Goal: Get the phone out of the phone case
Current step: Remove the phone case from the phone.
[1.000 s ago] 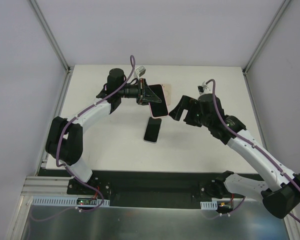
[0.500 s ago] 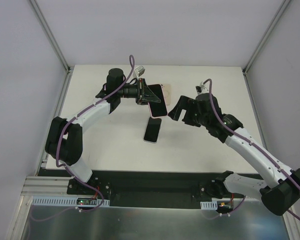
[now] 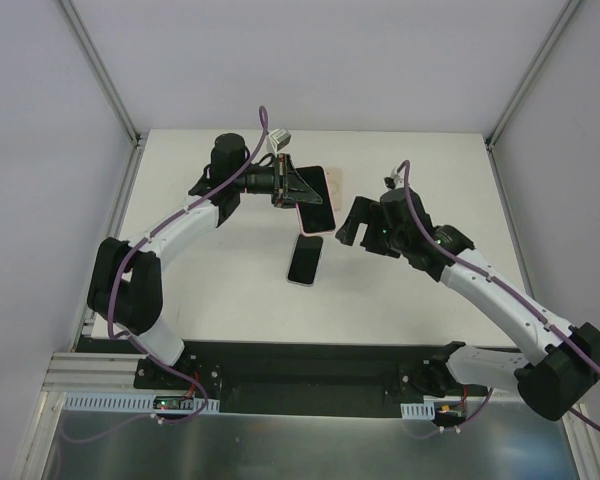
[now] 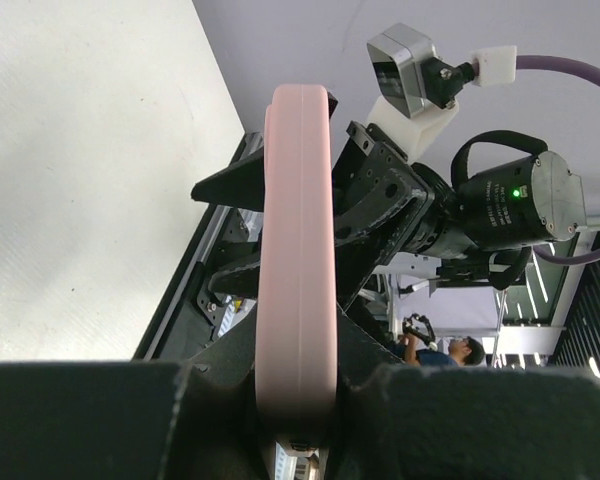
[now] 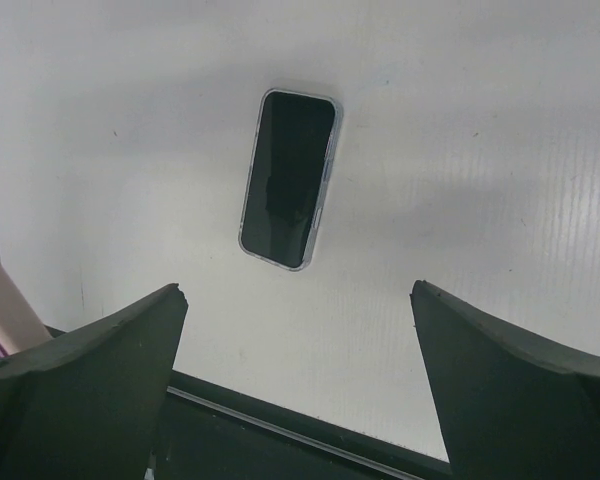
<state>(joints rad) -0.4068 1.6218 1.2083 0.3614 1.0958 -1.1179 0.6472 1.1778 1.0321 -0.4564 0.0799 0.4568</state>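
My left gripper (image 3: 296, 189) is shut on the pink phone case (image 3: 320, 203) and holds it above the table (image 3: 210, 290), at the back middle. The case's dark face looks up in the top view. In the left wrist view the case (image 4: 298, 230) stands edge-on between my fingers, left gripper (image 4: 298, 395). The phone (image 3: 305, 260), dark screen up with a silver rim, lies flat on the table just in front of the case. My right gripper (image 3: 356, 226) hovers open to the right of both. In the right wrist view the phone (image 5: 288, 180) lies beyond the wide-apart right gripper (image 5: 298, 290).
The black front rail (image 3: 300, 362) runs along the near table edge. White walls and metal posts (image 3: 100, 70) close in the back and sides. Past the case, the left wrist view shows the right arm's wrist and camera (image 4: 450, 195).
The right arm has come down slightly. The left arm and the phone on the table have hardly moved.
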